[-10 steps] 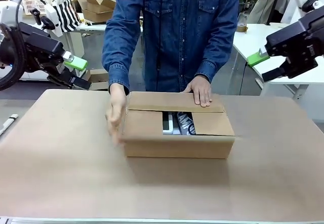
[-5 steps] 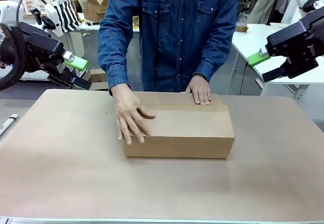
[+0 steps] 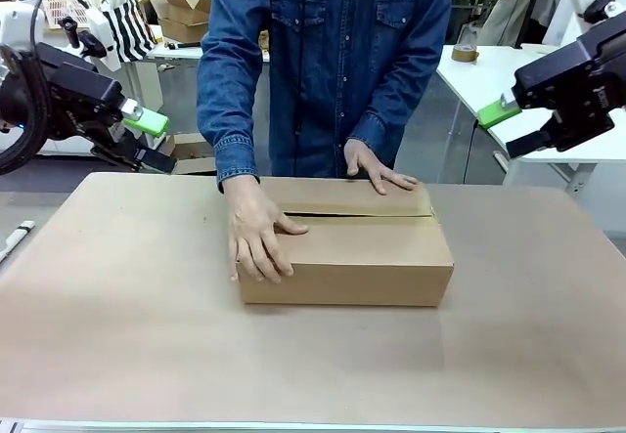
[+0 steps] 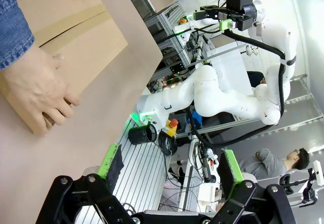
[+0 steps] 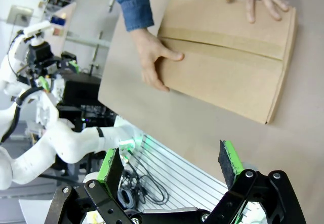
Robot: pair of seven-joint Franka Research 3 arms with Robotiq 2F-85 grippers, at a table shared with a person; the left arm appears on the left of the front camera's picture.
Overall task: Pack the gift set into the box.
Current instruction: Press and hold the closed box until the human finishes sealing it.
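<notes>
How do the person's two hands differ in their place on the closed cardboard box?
The hand on the near flap lies at the left end of the box, fingers curling over its edge. The hand on the far flap rests toward the right end of the back edge, fingers on top. Both lie palm down on a shut flap.

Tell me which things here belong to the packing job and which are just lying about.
Job: the box, flaps shut; one hand of the person on its near flap, the other hand on its far flap.
Lying about: tape roll on the far white table; small open carton and striped bag behind.
</notes>
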